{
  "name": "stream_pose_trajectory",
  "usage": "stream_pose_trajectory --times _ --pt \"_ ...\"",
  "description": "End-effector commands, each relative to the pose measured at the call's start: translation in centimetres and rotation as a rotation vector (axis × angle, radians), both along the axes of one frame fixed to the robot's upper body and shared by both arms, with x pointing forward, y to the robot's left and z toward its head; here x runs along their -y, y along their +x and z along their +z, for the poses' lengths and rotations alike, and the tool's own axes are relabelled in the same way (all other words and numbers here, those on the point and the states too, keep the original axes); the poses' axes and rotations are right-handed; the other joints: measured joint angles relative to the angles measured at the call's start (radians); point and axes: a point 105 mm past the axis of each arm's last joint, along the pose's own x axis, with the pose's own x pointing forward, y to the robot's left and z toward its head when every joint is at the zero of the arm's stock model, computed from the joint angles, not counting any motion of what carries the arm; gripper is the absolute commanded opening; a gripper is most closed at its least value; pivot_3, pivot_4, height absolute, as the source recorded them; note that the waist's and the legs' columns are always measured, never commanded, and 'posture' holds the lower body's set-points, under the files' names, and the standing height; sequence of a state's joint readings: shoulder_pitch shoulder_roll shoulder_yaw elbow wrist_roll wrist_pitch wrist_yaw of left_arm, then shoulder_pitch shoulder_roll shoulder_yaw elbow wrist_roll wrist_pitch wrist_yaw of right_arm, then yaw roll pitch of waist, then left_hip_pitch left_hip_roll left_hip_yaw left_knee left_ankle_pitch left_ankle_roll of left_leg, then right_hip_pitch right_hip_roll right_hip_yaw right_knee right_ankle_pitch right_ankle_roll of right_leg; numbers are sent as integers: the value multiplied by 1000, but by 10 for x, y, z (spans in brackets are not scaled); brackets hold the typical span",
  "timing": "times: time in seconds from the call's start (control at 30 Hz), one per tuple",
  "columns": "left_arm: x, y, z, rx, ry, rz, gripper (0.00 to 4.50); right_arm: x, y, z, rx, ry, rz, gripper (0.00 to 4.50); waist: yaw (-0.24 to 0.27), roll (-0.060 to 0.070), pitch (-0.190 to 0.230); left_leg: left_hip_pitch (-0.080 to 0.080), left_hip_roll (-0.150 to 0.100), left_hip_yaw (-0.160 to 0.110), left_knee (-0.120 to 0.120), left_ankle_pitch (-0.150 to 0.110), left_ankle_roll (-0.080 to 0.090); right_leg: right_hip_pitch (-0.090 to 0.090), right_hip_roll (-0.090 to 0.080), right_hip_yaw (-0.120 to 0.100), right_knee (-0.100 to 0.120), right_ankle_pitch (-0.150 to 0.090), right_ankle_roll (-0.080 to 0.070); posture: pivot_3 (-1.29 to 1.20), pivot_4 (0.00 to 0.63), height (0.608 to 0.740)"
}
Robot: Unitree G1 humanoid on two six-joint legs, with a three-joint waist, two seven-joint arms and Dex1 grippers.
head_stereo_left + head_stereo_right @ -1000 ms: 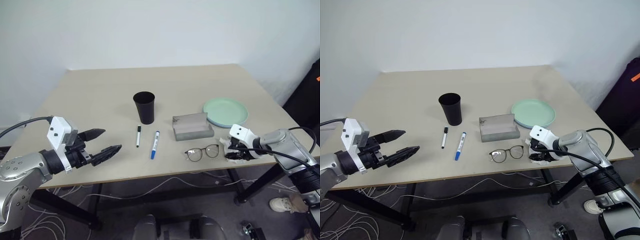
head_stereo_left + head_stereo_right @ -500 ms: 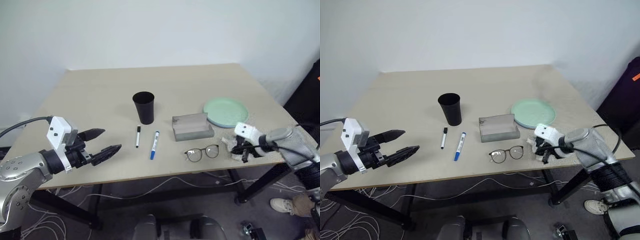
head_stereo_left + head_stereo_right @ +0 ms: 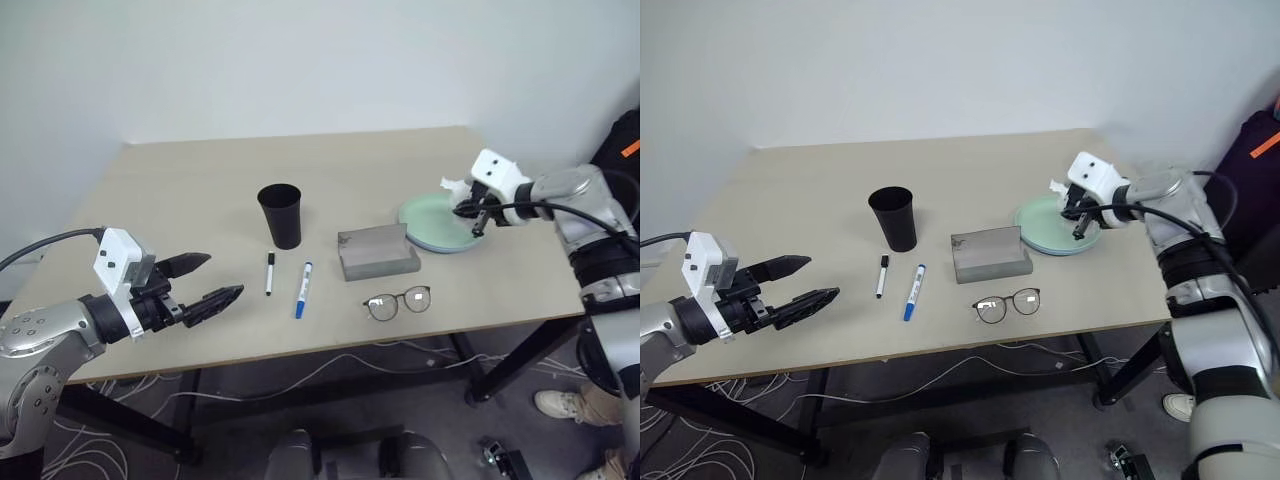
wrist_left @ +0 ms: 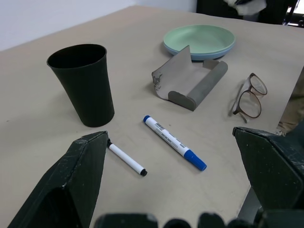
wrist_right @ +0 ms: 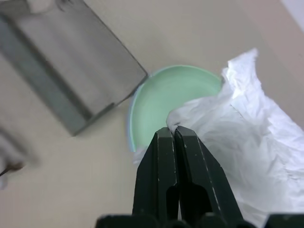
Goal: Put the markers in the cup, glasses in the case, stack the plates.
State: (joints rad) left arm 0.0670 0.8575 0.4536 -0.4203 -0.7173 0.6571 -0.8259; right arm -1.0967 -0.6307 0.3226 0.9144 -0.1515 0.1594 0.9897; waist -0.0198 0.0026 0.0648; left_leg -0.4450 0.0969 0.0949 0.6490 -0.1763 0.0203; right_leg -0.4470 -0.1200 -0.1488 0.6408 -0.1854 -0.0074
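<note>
Tissue (image 5: 247, 156) pinched by right gripper (image 3: 476, 215) over plates (image 3: 432, 228), left gripper (image 3: 210, 281) spread wide

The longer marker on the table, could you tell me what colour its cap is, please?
Blue: the longer marker has a blue cap, clearest in the left wrist view.

No text, brand, number or sign could be read anywhere. The blue marker (image 4: 175, 142), near the table's front edge just right of the black-capped one, bore small dark print along its white barrel, too fine to make out. The cup, case and plates carried no lettering that could be made out.
</note>
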Motion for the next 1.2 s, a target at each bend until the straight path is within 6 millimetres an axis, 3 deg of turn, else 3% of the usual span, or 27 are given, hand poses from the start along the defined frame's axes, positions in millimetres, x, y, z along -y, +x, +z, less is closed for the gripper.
stream_pose_trajectory --times 0.03,0.17,0.27,0.4,0.57,0.7,0.9,1.0,1.2 --pt "2 2 10 51 23 -4 4500 -1 17 9 114 -41 -42 34 1 0 0 0 0 0 0 0 0 0 0 0 0 0 0 0 0 716" --pt "2 0 10 54 23 4 4500 -8 25 6 165 -66 -59 34 -2 1 0 0 0 0 0 1 -1 0 1 1 1 5 -2 0 0 716" --pt "2 -1 8 52 23 7 4500 -8 28 7 203 -89 -69 591 -2 1 0 0 0 0 -2 1 -3 -1 3 2 1 6 -3 0 0 716" --pt "3 0 7 53 25 11 4500 -3 33 19 270 -71 -108 1915 -3 1 0 0 0 0 -3 2 -4 -1 3 3 1 6 -3 0 0 716" --pt "5 3 4 49 40 3 4500 -2 26 47 251 82 -55 1915 -2 1 0 0 0 0 -2 2 -4 -1 3 3 1 7 -4 0 0 716" --pt "18 12 -1 42 53 -42 4500 -11 -4 73 136 279 181 1915 1 4 2 0 0 -1 -2 2 -4 0 3 3 1 7 -4 0 0 716" --pt "40 43 -8 51 68 -111 4500 -12 -72 66 -147 344 455 1915 11 3 1 4 0 -3 -1 2 -4 3 3 2 1 7 -4 0 0 716" --pt "57 62 -10 64 79 -164 4500 -8 -89 58 -218 334 472 1915 20 4 1 2 0 -2 2 2 -4 3 3 2 1 7 -4 0 0 716" --pt "108 100 -11 92 96 -304 4500 -1 -98 44 -265 292 439 1915 25 4 1 0 0 -3 6 2 -4 2 3 0 1 8 -4 0 0 716"
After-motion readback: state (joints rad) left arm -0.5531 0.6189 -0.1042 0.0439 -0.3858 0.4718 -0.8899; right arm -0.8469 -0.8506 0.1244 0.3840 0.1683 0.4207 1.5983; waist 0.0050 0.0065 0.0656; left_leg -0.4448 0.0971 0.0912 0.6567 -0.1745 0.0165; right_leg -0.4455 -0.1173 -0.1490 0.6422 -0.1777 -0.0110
